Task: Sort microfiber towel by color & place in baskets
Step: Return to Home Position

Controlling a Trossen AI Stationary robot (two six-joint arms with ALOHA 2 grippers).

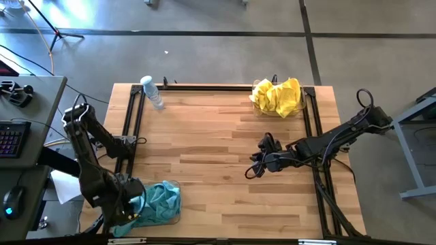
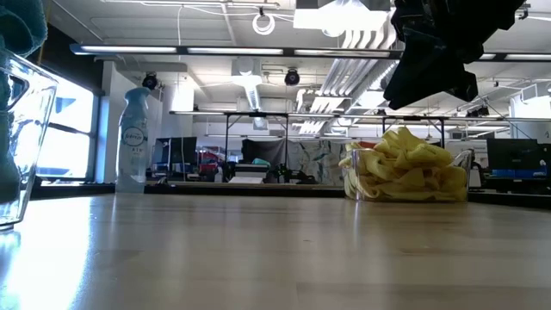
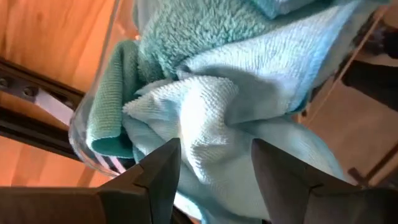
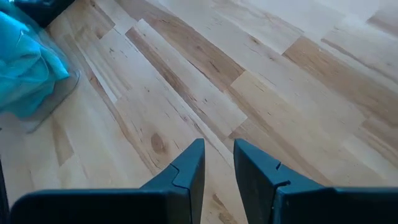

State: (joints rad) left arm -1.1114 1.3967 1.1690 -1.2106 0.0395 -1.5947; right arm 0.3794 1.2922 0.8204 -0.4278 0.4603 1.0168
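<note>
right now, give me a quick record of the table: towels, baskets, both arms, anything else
yellow towels: heaped in the top-right basket, placed as in the high view
blue towels: heaped in the bottom-left basket
left gripper: over the blue towels, jaws open, holding nothing
right gripper: above the bare table, right of centre, jaws slightly apart, empty
bottle: upright near the top-left corner
loose towels: none visible

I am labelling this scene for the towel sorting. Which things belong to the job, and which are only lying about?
Job: yellow towels in right basket; blue towels in left basket; left gripper, open above the blue towels; right gripper, open above the table.
Lying about: spray bottle; keyboard; mouse.
</note>
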